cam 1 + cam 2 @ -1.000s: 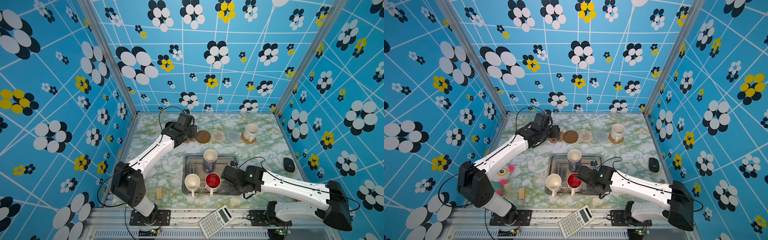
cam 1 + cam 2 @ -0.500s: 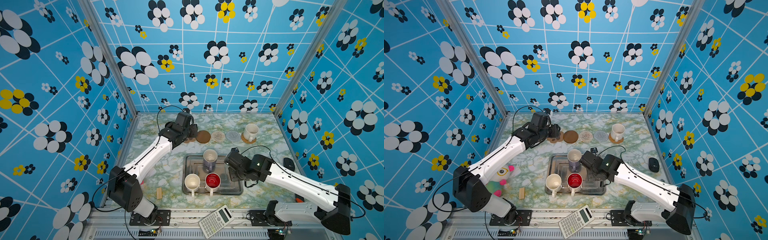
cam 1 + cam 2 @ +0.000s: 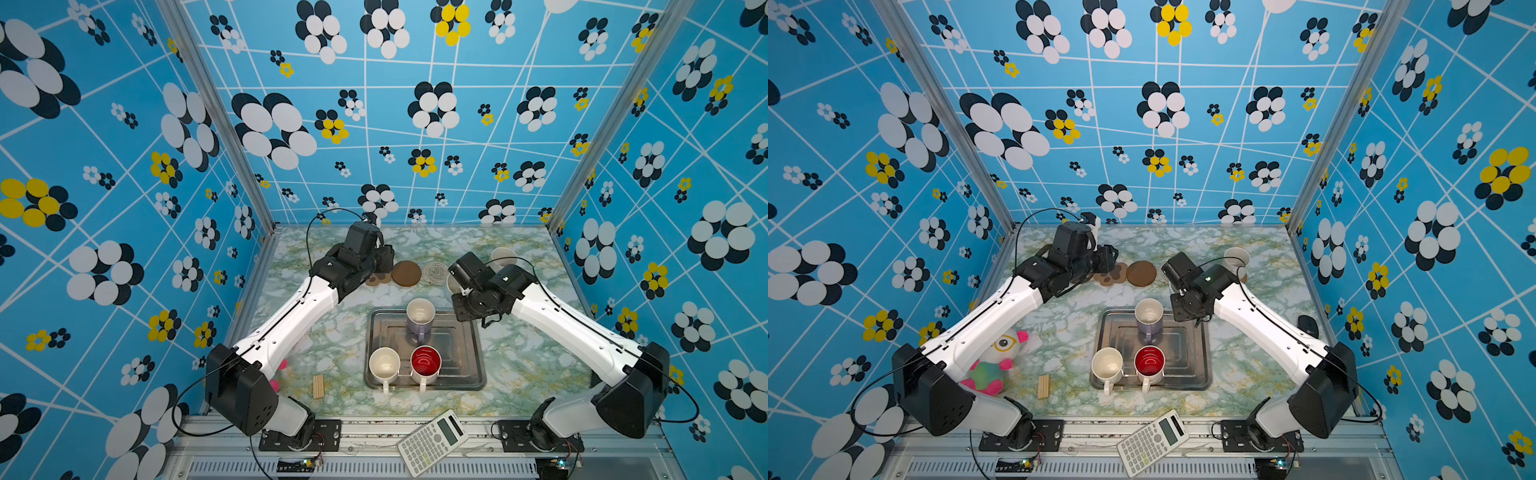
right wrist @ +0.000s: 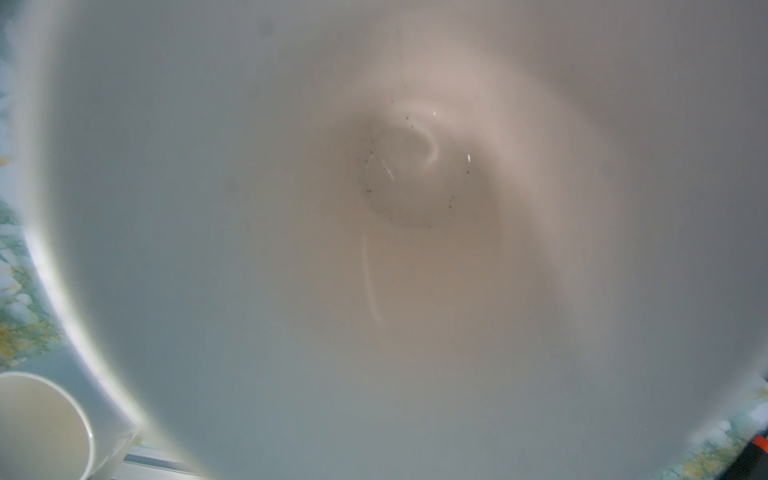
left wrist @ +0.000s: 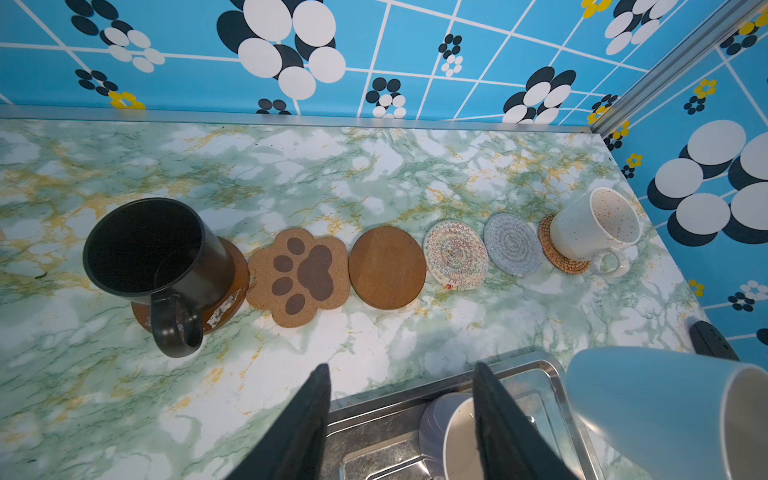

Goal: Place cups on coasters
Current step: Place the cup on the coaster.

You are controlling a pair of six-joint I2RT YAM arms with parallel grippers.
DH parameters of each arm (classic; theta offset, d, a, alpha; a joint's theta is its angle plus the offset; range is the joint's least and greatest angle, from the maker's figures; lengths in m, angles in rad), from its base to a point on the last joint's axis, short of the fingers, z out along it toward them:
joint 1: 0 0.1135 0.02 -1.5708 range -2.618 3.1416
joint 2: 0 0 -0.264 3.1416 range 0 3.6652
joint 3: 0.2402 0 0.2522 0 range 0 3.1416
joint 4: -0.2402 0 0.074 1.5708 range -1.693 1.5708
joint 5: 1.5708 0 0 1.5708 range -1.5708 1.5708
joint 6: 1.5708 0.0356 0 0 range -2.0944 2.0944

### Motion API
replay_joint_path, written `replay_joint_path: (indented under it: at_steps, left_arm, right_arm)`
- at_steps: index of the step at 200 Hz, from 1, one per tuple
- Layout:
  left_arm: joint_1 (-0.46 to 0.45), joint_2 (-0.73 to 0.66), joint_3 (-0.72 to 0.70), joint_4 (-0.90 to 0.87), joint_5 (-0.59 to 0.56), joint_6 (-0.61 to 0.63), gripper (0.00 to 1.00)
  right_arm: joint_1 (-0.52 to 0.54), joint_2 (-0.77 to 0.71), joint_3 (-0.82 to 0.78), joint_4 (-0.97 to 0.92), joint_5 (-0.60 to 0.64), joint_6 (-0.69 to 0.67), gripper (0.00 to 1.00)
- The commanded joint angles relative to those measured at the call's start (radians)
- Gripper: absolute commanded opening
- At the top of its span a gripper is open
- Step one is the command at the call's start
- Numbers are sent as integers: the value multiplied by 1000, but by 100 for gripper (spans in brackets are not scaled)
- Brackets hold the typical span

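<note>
Nearest you, three cups (image 3: 384, 363) wait in the tray (image 3: 457, 332) toward the counter's front edge. Past its far right corner, your right gripper (image 3: 461, 276) holds the light blue mug (image 5: 648, 415) aloft and tilted, apparently clamped on its rim. The left gripper (image 5: 400, 370) hangs spread and empty. Next, likely: level it, then lower it squarely onto the grey-blue coaster (image 5: 513, 244) in the far-edge row.

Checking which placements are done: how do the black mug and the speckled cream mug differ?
The black mug is dark inside and out; the speckled cream mug is pale with fine specks. The black mug stands on a brown disc coaster, the speckled cream mug on a rattan coaster. Black mug and speckled cream mug sit at opposite ends of the coaster row. Both are upright, handled and on a coaster.
</note>
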Motion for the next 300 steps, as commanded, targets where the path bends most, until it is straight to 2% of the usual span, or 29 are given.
replay_joint_path:
  at_steps: [1, 13, 59, 130, 204, 300]
  left_arm:
    - [-1, 18, 12, 43, -24, 28, 56]
    - [1, 35, 29, 43, -37, 28, 55]
    - [1, 79, 71, 32, -63, 0, 54]
    - [0, 124, 108, 57, -53, -6, 54]
    - [0, 153, 129, 61, -33, -7, 54]
    - [-3, 153, 135, 47, -37, -15, 53]
  right_arm:
    - [-56, 64, 87, 37, -6, -96, 0]
    - [-82, 106, 116, 44, 11, -125, 0]
    - [-195, 240, 181, 118, -60, -203, 0]
    - [-308, 450, 427, 99, -85, -269, 0]
    - [-359, 600, 586, 46, -69, -326, 0]
    - [-385, 666, 633, 29, -49, -325, 0]
